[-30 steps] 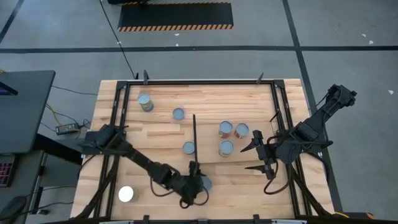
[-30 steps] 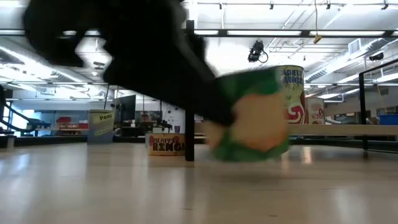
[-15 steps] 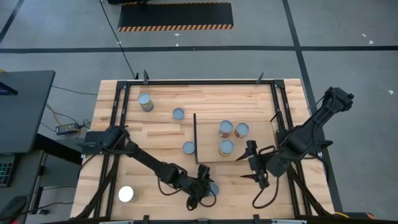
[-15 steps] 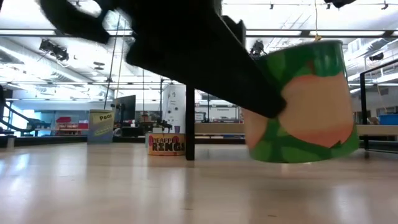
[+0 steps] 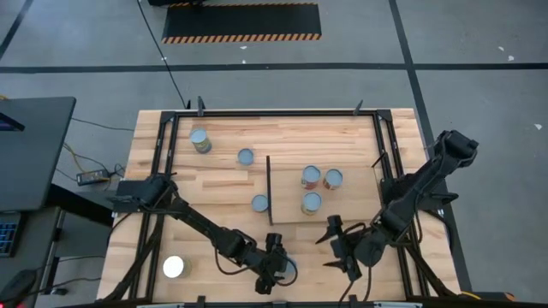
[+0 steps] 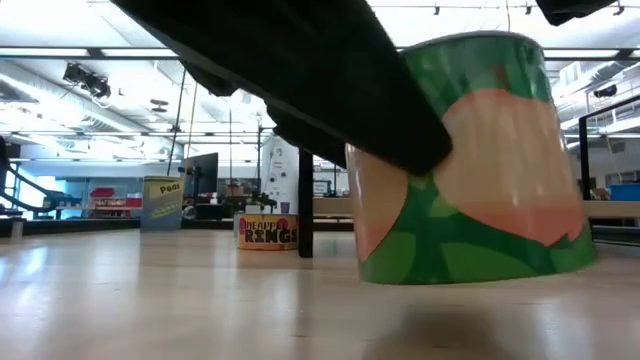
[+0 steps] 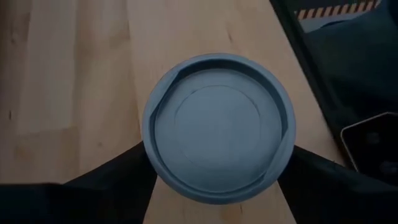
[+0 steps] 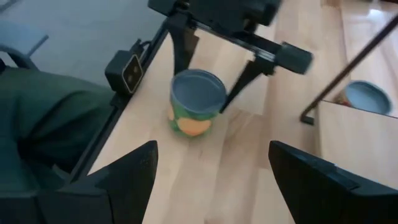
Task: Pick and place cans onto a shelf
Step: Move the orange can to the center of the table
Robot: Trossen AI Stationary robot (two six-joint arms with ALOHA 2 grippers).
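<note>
Your left tool (image 5: 276,271) sits at the near edge of the desk (image 5: 223,141), its fingers (image 7: 112,180) spread wide on either side of a green can (image 6: 470,170). In the left wrist view the dark fingers flank the can's blue-grey top, pressing on the can. In the low view the can's base is held tilted above the wood, with the left arm crossing in front of it.

Your right tool (image 5: 336,245) hovers just beside the left one, nearer the desk's right side, fingers spread wide and holding nothing. Its wrist view looks straight at the green can and the left tool around it.

The shelf (image 5: 321,192), with its dark strip (image 5: 268,188) on the left edge, carries three cans (image 5: 311,177) close together. One more can (image 5: 260,203) stands on the desk just left of the strip, two others (image 5: 199,139) lie near the far left corner, and a glaring white one (image 5: 174,267) sits at the near left.
</note>
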